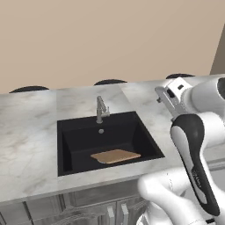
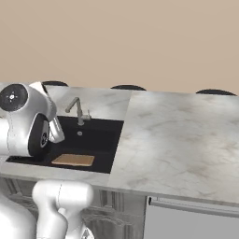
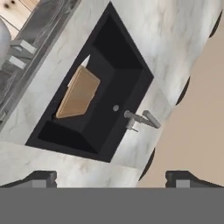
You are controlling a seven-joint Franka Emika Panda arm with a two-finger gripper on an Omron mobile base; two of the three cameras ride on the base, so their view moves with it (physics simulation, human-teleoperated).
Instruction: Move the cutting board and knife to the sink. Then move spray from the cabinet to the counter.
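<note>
Claw (image 3: 111, 177): hanging wide open, empty, over the sink (image 1: 70, 132).
Cutting board (image 1: 115, 156): lying in basin.
Risk: knife partly hidden; arm sweeping blind may be clipping the faucet (image 1: 101, 110).

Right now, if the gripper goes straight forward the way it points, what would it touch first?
Probably the black sink. The open gripper looks down at the basin, with the cutting board off to one side and the faucet to the other. Depth is hard to judge, so the exact spot is uncertain.

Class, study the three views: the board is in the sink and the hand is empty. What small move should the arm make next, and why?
Probably turn away from the sink to look for the spray. The cutting board already lies in the basin, the gripper stands open and empty above the counter, and the knife can be seen in the basin, partly under the board.
</note>
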